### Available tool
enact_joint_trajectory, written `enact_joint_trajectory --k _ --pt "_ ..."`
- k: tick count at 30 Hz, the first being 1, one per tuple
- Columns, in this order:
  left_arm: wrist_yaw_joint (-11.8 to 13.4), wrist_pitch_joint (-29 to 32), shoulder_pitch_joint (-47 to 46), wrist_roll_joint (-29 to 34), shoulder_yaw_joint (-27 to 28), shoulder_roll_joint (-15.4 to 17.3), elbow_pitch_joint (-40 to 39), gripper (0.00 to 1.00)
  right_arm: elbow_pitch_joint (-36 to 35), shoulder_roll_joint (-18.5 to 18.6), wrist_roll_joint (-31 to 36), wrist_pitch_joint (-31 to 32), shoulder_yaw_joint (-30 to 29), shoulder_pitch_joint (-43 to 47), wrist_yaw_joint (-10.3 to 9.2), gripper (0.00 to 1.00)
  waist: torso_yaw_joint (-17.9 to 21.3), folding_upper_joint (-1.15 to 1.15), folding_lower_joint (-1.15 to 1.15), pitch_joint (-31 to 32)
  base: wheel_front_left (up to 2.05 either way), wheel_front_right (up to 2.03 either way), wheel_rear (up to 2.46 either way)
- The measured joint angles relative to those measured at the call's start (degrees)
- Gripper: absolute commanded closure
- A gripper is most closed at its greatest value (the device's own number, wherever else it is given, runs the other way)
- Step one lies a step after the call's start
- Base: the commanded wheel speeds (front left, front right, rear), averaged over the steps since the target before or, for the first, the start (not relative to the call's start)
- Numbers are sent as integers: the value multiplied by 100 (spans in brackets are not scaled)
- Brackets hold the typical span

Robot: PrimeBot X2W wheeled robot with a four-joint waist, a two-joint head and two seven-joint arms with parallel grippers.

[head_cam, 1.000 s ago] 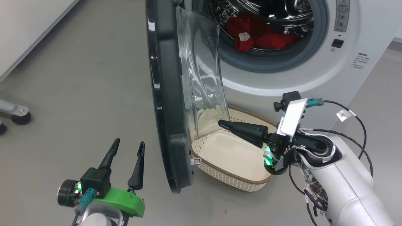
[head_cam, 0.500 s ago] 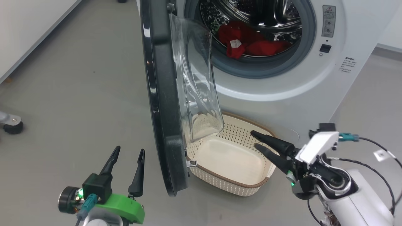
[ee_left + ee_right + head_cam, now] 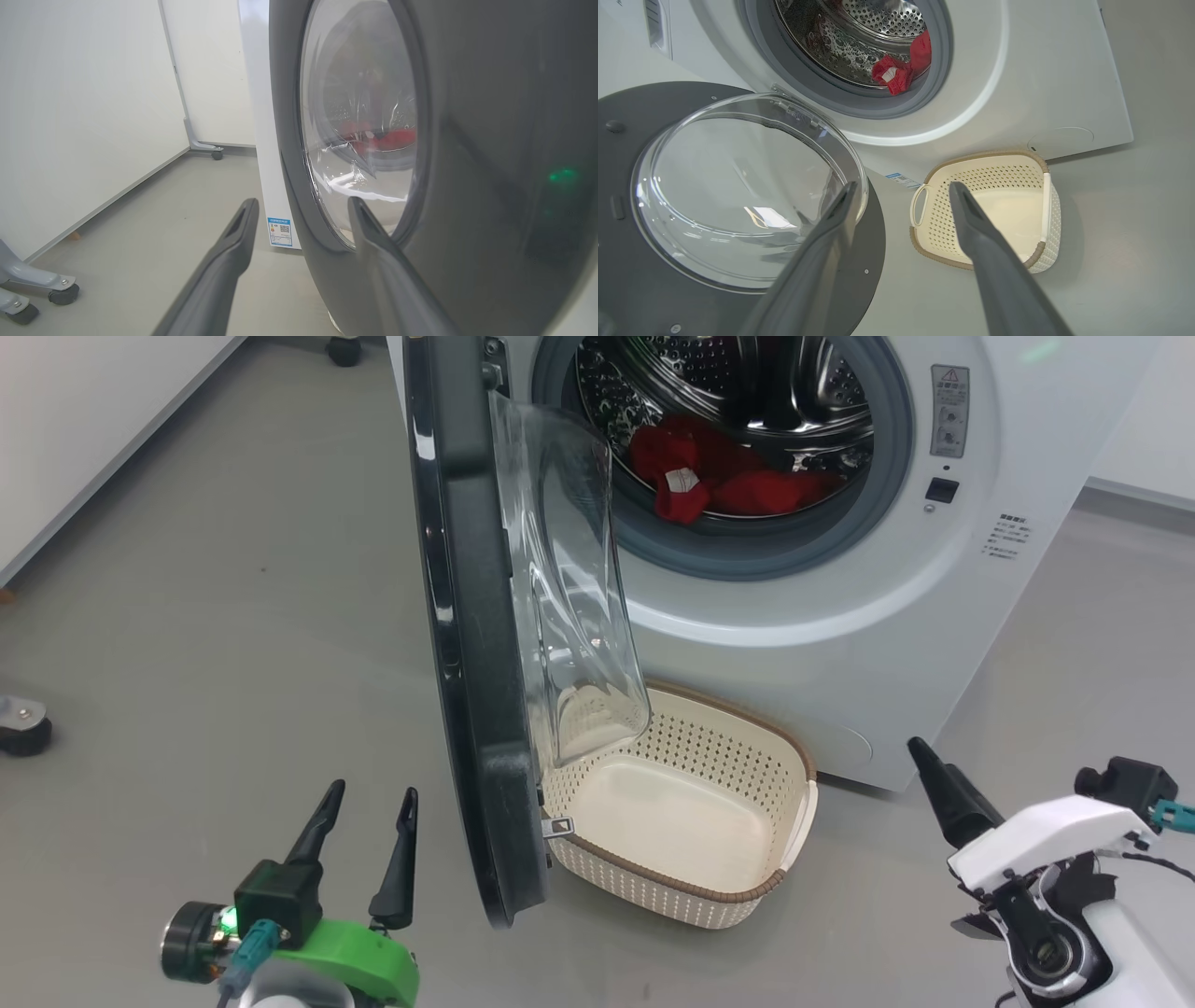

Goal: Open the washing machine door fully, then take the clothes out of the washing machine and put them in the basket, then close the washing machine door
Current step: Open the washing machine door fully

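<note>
Standing open, the washing machine door [image 3: 467,644] juts edge-on toward the robot, its glass bowl hanging over the left end of the basket [image 3: 719,751] on the floor [image 3: 205,616]. The red clothes [image 3: 719,476] lie in the drum of the washing machine [image 3: 840,616], well beyond both sets of fingers. The left gripper [image 3: 372,791] hangs low just left of the door's outer face, near it but apart, fingers spread wide and empty. The right gripper [image 3: 902,186] sits low to the right of the basket, clear of it, fingers equally wide, holding nothing.
</note>
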State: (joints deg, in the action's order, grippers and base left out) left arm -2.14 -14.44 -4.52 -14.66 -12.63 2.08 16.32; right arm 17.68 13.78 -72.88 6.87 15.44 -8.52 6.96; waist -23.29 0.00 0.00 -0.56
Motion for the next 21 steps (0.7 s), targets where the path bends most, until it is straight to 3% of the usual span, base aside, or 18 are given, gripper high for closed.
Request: enact_joint_trajectory --k 5,8,12,18,21 --pt "9 0 10 15 108 8 0 0 -7 272 1196 -1026 55 192 -10 0 77 0 0 21 0 0 0" --pt "9 0 10 15 107 7 1 0 3 537 1871 -1649 21 275 -279 0 102 0 0 29 0 0 0" --pt "8 0 10 15 111 7 2 0 18 604 2572 -2388 11 346 -720 0 130 0 0 30 0 0 0" --pt "7 0 10 34 119 7 12 0 -11 822 3526 -2253 42 429 -1326 0 169 0 0 38 0 0 0" --pt "7 0 10 40 134 7 21 0 -59 797 3798 -2217 77 520 -1361 0 181 0 0 46 0 0 0"
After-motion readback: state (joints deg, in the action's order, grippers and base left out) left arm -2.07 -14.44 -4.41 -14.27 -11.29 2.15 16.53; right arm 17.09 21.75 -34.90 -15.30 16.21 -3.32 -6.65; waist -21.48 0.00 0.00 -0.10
